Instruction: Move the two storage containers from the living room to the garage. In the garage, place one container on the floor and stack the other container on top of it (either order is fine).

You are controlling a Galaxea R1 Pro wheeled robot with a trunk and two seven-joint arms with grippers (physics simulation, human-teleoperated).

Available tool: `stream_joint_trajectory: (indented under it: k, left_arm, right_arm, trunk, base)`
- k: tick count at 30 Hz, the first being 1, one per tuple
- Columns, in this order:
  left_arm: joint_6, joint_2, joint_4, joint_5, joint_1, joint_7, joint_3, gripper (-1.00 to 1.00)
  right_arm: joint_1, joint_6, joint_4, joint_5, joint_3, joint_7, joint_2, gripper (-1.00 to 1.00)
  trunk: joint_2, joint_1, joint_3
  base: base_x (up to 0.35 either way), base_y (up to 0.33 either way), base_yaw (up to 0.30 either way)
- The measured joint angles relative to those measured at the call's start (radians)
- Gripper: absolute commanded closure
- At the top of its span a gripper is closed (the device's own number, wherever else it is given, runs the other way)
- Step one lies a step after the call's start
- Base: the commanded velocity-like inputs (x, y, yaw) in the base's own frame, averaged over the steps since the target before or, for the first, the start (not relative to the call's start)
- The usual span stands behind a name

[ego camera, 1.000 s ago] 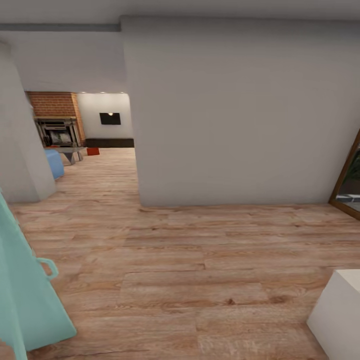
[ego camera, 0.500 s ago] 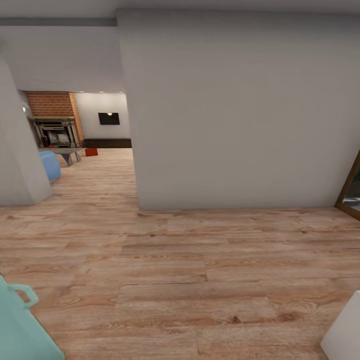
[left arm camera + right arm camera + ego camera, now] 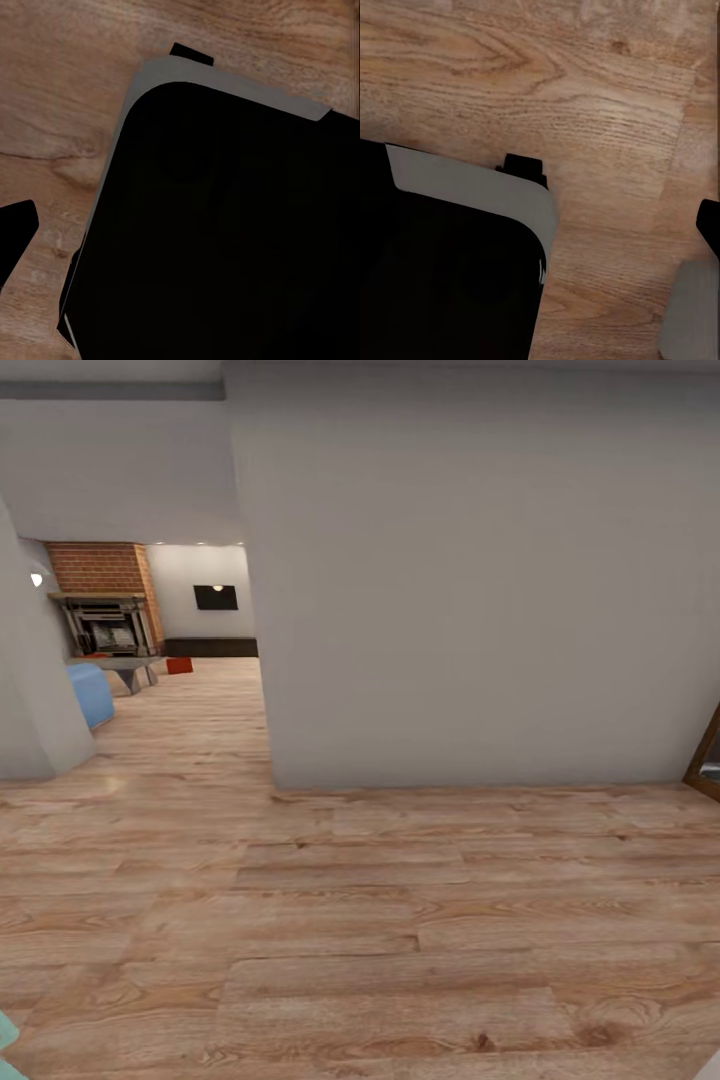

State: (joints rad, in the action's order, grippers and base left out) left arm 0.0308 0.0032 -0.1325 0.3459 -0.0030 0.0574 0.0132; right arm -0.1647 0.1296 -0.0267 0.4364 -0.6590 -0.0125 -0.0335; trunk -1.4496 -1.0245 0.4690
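Orange-red container (image 3: 179,665) on far living-room floor, contents unclear; tool states impossible to tell.

We have open plank floor (image 3: 380,920) ahead of us. A broad white wall (image 3: 470,580) blocks the way straight on and to the right. Left of its corner a passage opens between it and another wall (image 3: 30,700), leading to the far room, where a blue seat (image 3: 88,692) and low table (image 3: 120,665) crowd the left side.
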Motion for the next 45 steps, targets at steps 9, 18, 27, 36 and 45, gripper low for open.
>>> stream_joint_trajectory:
  k: [9,18,27,36,45]
  left_arm:
    - [0.001,0.000,0.001,0.000,0.000,0.000,0.000,-1.00]
    - [0.001,0.000,0.000,-0.002,0.000,0.000,-0.001,-1.00]
    - [0.001,0.000,0.000,-0.002,0.000,0.001,0.000,-1.00]
    - [0.000,0.000,0.000,-0.001,0.000,0.000,0.000,-1.00]
    - [0.000,0.000,0.000,-0.001,0.000,0.000,0.000,-1.00]
  right_arm:
    - [0.000,-0.006,-0.002,0.015,0.009,0.000,-0.001,-1.00]
    - [0.000,0.000,0.000,0.001,-0.001,-0.003,0.000,-1.00]
    - [0.000,-0.002,0.000,-0.003,-0.006,-0.006,-0.001,-1.00]
    - [0.000,0.000,0.000,0.003,0.000,-0.006,0.000,-1.00]
    - [0.000,0.000,0.001,0.011,0.003,-0.005,0.001,-1.00]
  trunk:
    - [0.000,0.000,0.000]
    - [0.000,0.000,0.000]
    - [0.000,0.000,0.000]
    - [0.000,0.000,0.000]
    - [0.000,0.000,0.000]
  base:
    - [0.323,0.000,0.000]
    - [0.323,0.000,0.000]
    - [0.323,0.000,0.000]
    - [0.323,0.000,0.000]
    - [0.323,0.000,0.027]
